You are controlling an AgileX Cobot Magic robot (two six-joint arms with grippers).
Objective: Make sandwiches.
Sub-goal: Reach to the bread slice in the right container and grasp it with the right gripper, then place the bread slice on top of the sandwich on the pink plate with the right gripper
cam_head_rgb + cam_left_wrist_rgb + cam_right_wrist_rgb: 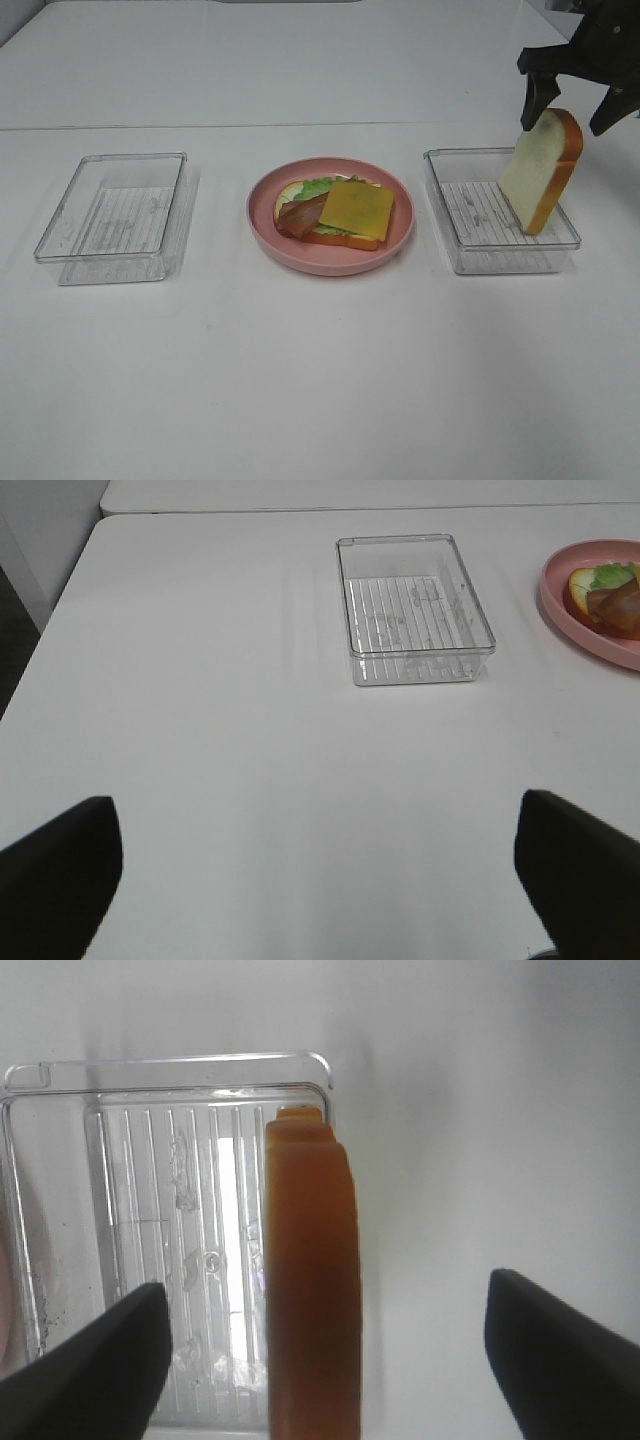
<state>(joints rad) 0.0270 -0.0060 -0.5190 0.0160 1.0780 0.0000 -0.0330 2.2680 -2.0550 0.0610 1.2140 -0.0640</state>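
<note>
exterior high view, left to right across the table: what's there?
Empty clear tray → pink plate with the open sandwich stack → right clear tray with a bread slice leaning in it, right gripper above, jaws open.

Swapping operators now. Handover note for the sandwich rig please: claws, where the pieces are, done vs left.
Left claw: open, empty, parked over bare table short of the left tray, which holds nothing.
Right claw: jaws open, straddling the top bread slice without gripping it. The slice stands on edge, tilted, leaning in the right tray.
Pink plate, centre: bottom bread slice, lettuce, bacon, cheese stacked, cheese on top.
Done: base and fillings.
Left: close on the standing slice, carry it over and cap the stack.
</note>
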